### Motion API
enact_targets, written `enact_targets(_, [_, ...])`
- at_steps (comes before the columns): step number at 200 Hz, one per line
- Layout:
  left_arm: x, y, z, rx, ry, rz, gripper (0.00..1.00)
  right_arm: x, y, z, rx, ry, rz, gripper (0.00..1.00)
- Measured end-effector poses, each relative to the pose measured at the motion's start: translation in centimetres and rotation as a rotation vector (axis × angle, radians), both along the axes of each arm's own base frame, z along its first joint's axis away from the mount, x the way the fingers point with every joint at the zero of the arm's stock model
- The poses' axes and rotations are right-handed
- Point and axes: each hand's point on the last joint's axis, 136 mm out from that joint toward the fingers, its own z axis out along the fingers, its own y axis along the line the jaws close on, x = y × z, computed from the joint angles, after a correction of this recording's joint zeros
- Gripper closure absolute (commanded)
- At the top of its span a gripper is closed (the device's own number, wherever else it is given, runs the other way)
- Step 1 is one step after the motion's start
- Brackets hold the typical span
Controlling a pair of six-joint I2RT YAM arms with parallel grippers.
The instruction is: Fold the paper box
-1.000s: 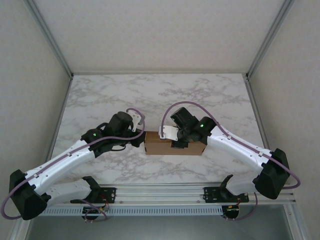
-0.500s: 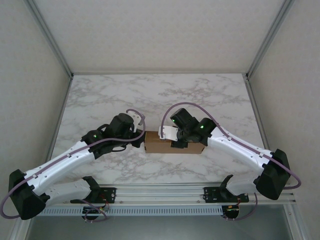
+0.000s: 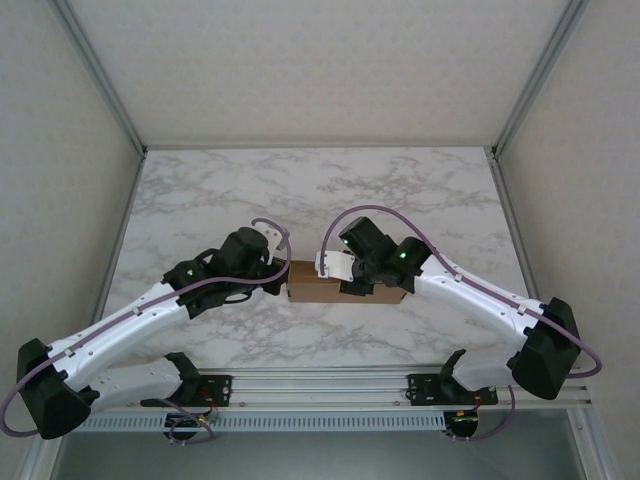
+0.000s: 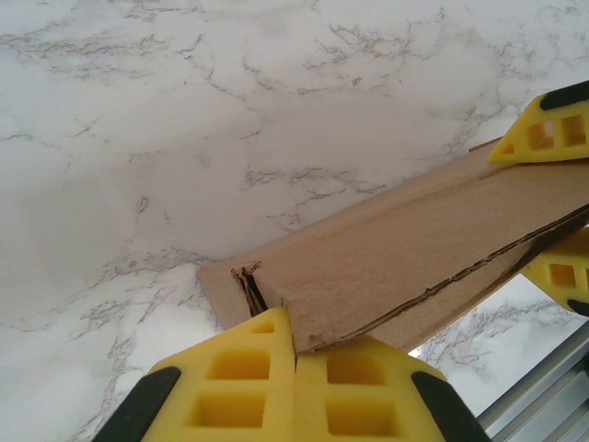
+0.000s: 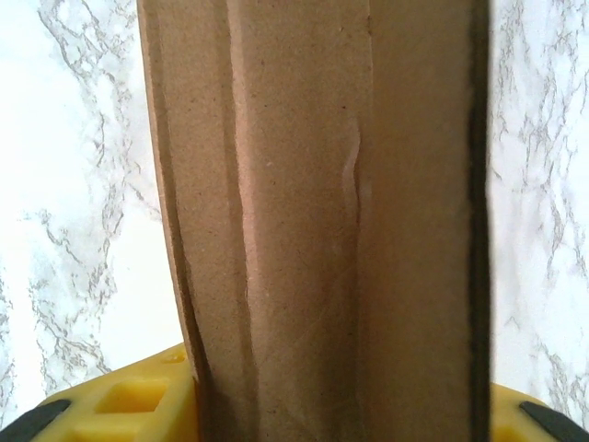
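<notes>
Far half of table [image 3: 330, 190] open, room to pass. Centre blocked: box [image 3: 318, 292] with left arm [image 3: 150, 305] and right arm [image 3: 470, 290] reaching in from both sides. Rail [image 3: 320, 385] runs along near edge. Walls [image 3: 60, 180] flank it.

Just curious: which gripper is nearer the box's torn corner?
Left. The left gripper, shut, sits at that torn corner; the right gripper grips the paper box farther along.

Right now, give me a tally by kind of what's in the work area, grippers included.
paper box: 1
grippers: 2 (left gripper, right gripper)
Total: 3
</notes>
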Motion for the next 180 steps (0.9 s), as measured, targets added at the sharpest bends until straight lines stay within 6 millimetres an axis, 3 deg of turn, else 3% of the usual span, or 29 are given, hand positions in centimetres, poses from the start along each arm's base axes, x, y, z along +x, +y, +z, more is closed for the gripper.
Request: enact_targets(180, [0.07,-0.11,-0.52,-0.059,-0.099,0.108,0.98,0.11,-0.02,-0.12,0.005,0.01,-0.053,0.57])
